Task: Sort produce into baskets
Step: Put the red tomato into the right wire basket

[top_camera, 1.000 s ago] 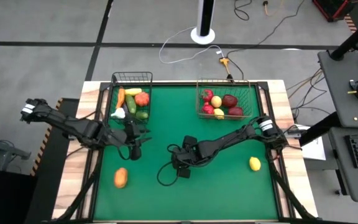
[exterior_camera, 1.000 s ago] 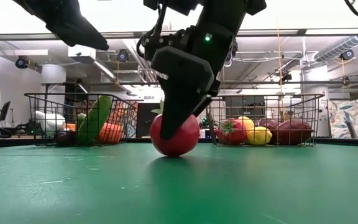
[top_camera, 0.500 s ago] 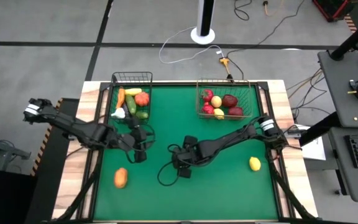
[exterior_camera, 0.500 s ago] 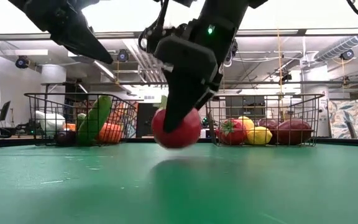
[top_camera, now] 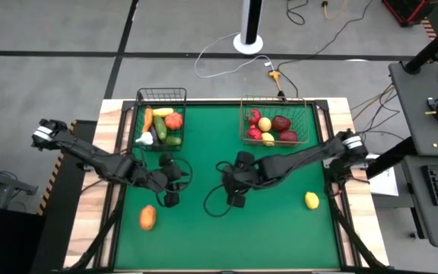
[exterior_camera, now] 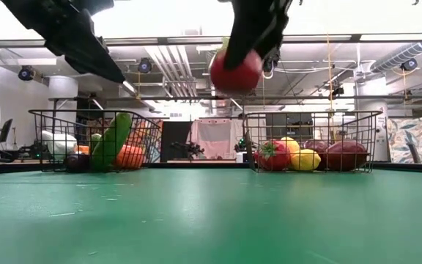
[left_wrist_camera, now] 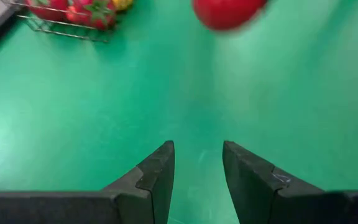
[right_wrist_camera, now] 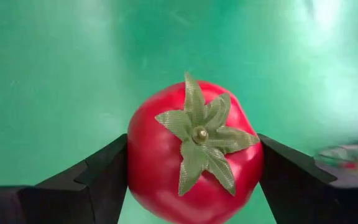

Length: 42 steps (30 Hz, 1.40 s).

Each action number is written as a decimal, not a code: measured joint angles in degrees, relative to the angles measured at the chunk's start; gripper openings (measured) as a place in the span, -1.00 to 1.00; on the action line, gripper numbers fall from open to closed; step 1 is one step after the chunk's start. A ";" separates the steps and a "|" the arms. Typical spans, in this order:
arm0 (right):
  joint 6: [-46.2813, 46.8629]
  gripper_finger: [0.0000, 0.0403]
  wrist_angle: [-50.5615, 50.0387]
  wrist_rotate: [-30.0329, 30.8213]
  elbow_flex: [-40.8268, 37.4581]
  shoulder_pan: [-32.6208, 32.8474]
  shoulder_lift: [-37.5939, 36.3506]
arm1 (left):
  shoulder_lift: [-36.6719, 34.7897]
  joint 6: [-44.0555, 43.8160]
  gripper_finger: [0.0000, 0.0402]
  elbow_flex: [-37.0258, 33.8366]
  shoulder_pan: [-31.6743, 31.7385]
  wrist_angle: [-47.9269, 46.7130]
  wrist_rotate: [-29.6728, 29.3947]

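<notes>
On the left of the green mat (top_camera: 204,228), my left gripper (top_camera: 172,199) hangs with nothing between its part-open fingers (left_wrist_camera: 157,177), near the orange fruit (top_camera: 147,217) lying loose on the near-left. At centre my right gripper (top_camera: 236,199) is clamped on a red tomato (right_wrist_camera: 194,152), so I judge the carry step is in hand; next it must travel far-right over the wider basket (top_camera: 276,100) and let go. Only the low view shows the tomato lifted clear of the mat; overhead the arm hides it.
</notes>
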 joint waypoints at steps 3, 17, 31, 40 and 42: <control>0.51 0.45 -1.91 1.16 0.00 -1.37 -3.99 | 1.03 -0.98 -0.40 0.00 -1.10 0.47 0.29; 9.91 0.45 -3.04 1.28 0.02 -11.94 -13.00 | 3.01 2.59 -0.40 0.00 -1.45 4.76 0.03; 4.56 0.45 -3.65 0.66 0.00 -13.71 -13.11 | 0.74 0.93 -0.40 0.00 -1.61 1.25 -0.15; -14.60 0.45 2.97 18.53 -4.02 -6.50 -13.13 | -4.16 7.02 -0.40 0.00 -3.68 1.20 -0.17; -11.52 0.45 2.49 26.08 -4.80 -6.44 -12.82 | -5.20 8.05 -0.40 0.00 -3.68 1.19 -0.28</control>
